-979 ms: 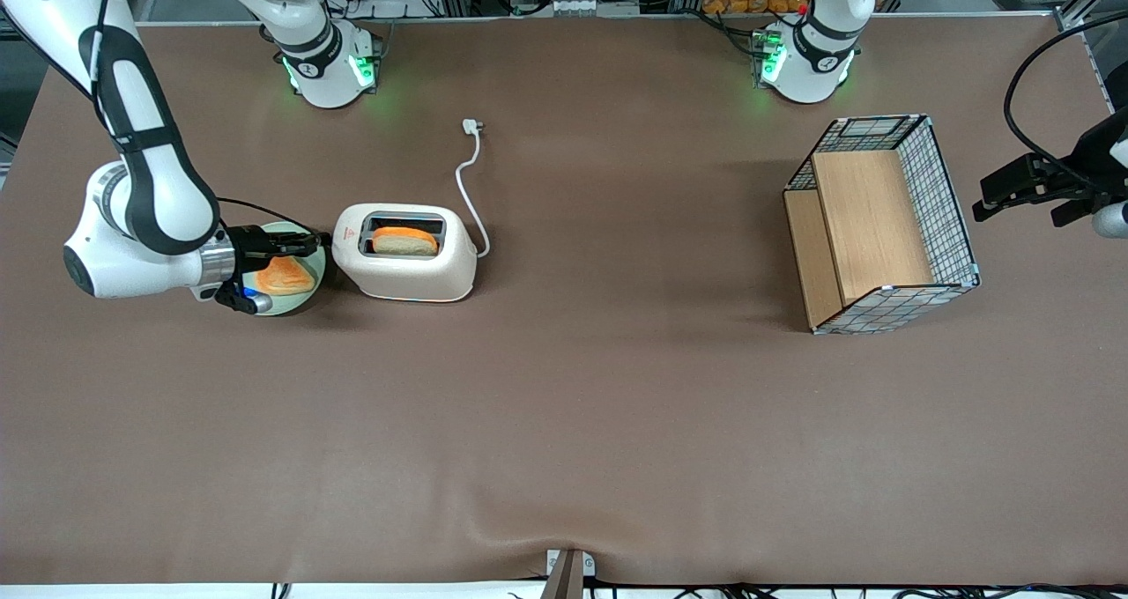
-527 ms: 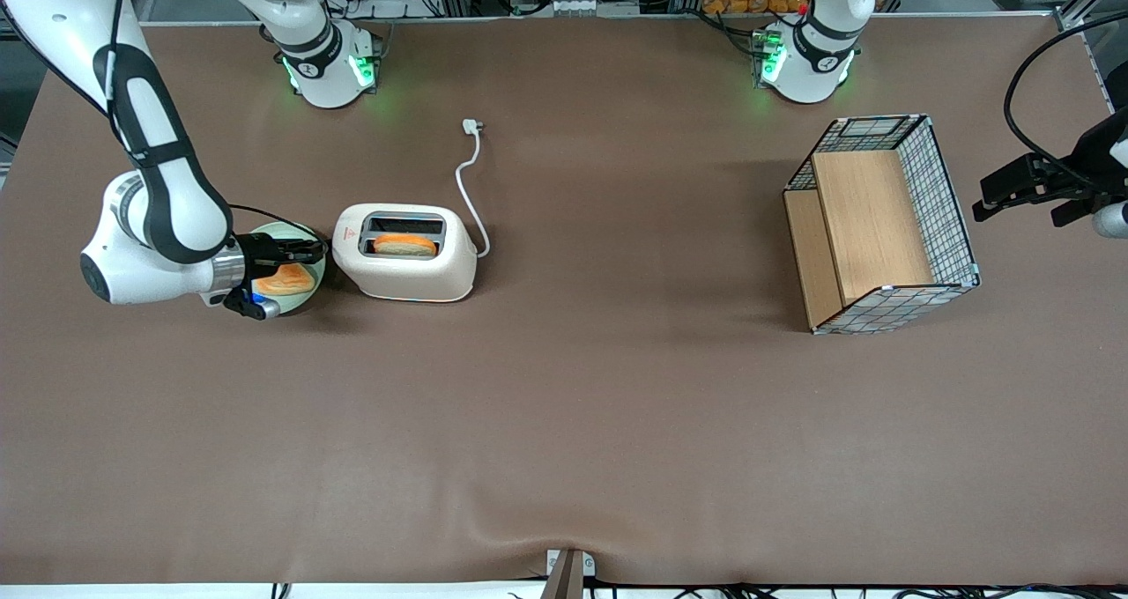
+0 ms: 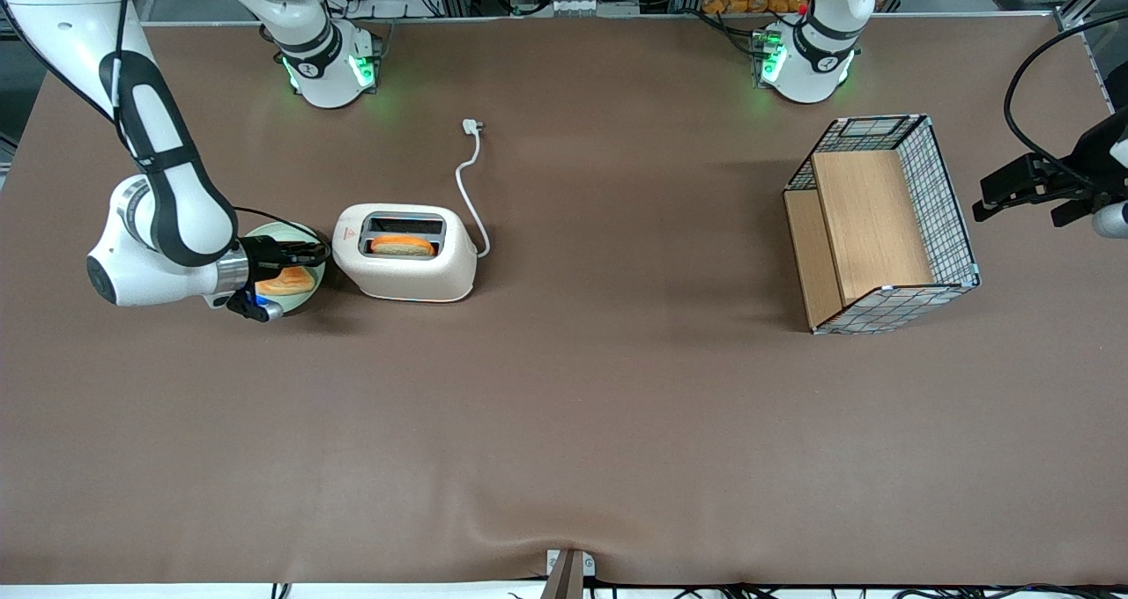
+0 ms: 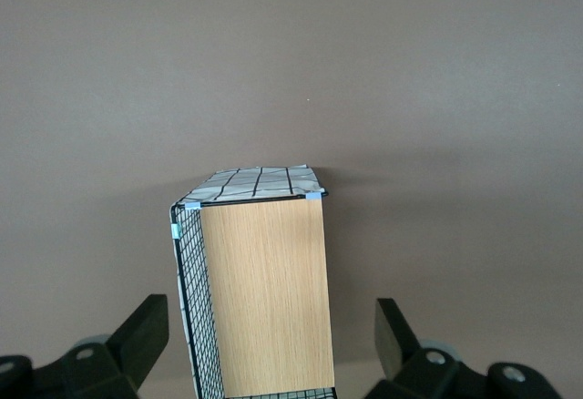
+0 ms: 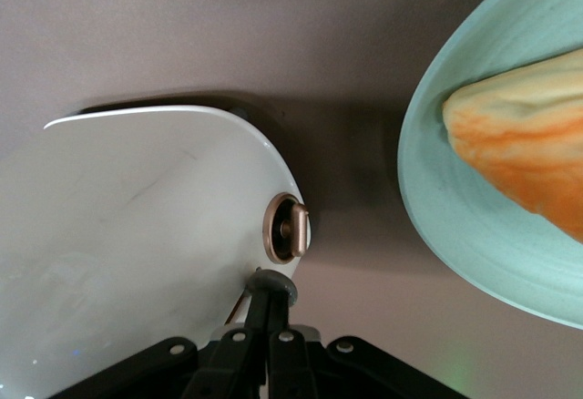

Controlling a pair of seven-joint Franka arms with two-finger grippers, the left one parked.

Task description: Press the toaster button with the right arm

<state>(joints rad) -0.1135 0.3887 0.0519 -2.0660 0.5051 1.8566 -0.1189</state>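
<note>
On the bench (image 3: 617, 423): one toaster (image 3: 405, 254) holding one toast slice (image 3: 403, 246); one plate (image 3: 310, 269) with one slice just beside its narrow end. Hand (image 3: 319, 250), fingers pressed together, on the button (image 5: 271, 282). Wrist view alone shows a round knob (image 5: 288, 229). One basket (image 3: 881, 225) toward the parked arm's end.

plate (image 3: 310, 264) — toast slice (image 3: 286, 280) on it | wire-and-wood basket (image 3: 881, 225) — parked arm's end

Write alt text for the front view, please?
The right arm reaches its gripper over a green plate of toast, at the narrow end of the toaster, which holds bread. A basket lies toward the parked arm's end.
</note>
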